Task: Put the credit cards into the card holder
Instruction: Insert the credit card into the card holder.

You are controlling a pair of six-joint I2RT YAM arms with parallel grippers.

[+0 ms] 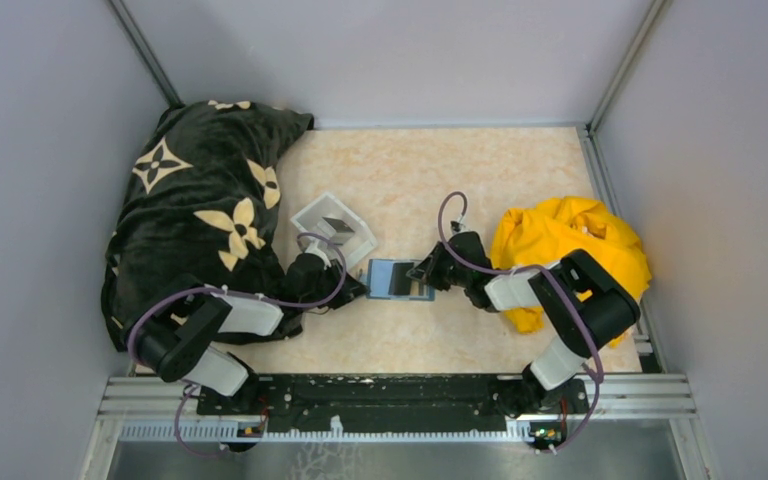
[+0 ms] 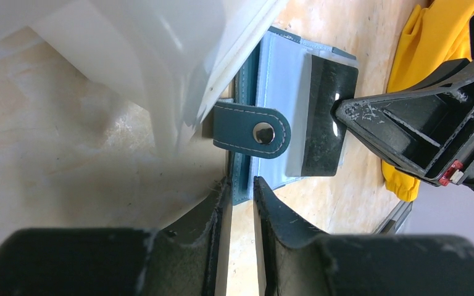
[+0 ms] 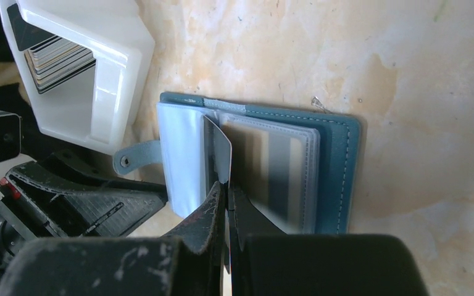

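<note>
The teal card holder (image 1: 400, 279) lies open on the table between my two grippers. My left gripper (image 1: 356, 286) is shut on its left edge (image 2: 242, 185); the snap tab (image 2: 253, 132) sticks out beside the fingers. My right gripper (image 3: 227, 188) is shut on a grey credit card (image 3: 217, 151), held on edge over the open clear slots (image 3: 278, 172). The same card shows dark in the left wrist view (image 2: 324, 117), at the right gripper's tips. Several more credit cards (image 3: 58, 58) stand stacked in the white tray (image 3: 114, 68).
The white tray (image 1: 333, 225) stands just behind the left gripper, near the card holder's corner. A black flowered blanket (image 1: 200, 210) covers the left side. A yellow cloth (image 1: 570, 250) lies at the right, behind the right arm. Grey walls enclose the table.
</note>
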